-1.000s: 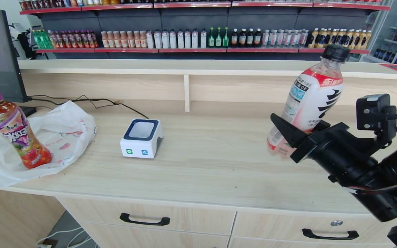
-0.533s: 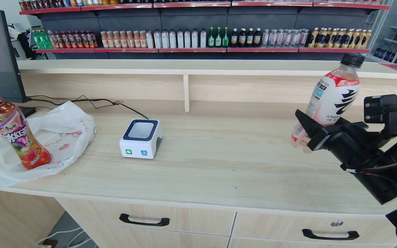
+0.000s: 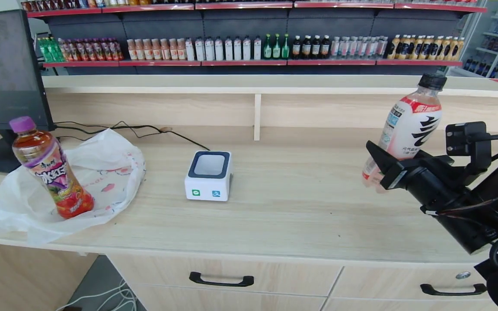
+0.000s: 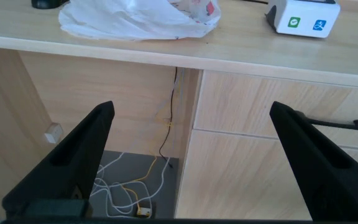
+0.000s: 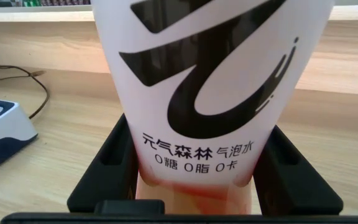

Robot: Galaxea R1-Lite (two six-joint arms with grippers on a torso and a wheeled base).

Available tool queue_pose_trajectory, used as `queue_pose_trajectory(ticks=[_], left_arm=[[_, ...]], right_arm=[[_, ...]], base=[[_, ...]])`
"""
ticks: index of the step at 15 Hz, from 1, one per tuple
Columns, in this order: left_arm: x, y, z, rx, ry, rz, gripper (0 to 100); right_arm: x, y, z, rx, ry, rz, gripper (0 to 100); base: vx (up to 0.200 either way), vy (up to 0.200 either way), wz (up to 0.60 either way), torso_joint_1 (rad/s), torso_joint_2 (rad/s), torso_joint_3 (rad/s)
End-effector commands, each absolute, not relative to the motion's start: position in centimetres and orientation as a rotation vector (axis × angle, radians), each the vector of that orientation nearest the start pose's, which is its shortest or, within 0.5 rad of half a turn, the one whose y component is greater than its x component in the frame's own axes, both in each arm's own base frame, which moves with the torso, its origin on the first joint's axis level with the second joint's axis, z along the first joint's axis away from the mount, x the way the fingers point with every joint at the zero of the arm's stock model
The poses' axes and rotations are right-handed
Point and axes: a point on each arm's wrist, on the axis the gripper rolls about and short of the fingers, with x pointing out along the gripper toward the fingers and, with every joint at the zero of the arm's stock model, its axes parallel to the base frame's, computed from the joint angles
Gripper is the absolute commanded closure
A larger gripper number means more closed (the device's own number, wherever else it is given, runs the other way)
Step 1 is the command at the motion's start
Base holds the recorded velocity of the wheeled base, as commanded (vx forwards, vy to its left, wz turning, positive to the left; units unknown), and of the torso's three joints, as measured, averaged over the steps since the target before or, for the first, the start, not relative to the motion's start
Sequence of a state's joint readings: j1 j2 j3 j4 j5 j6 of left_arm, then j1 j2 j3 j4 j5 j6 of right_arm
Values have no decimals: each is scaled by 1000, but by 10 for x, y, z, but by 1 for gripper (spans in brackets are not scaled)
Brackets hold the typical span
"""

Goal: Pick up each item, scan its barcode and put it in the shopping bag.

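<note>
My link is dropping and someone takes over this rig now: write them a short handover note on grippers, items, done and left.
Right gripper: shut on the white-label bottle, held tilted above the counter's right side.
Left gripper: open, empty, low before the cabinet front, below the counter's edge.
Scanner: mid-counter. Shopping bag: flat at the counter's left end, red tea bottle standing on it.
Done: white-label bottle picked up.
Left: scan it, bag it. Whether the red tea bottle is inside the bag or scanned cannot be told.
</note>
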State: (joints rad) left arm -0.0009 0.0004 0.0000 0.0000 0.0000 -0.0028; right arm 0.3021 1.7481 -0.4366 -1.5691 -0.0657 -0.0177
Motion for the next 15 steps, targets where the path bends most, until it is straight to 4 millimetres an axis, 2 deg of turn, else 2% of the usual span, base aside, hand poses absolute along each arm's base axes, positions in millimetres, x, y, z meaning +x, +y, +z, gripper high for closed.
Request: queue_pose_trajectory(ticks=[1, 15], left_arm=[[-23, 0, 75, -3, 0, -2, 0], [-23, 0, 75, -9, 0, -2, 0]], right_arm=[[258, 79, 171, 29, -255, 233, 100], [258, 79, 173, 50, -258, 235, 100]], base=[[0, 200, 0, 2, -2, -2], [0, 200, 0, 3, 2, 2]])
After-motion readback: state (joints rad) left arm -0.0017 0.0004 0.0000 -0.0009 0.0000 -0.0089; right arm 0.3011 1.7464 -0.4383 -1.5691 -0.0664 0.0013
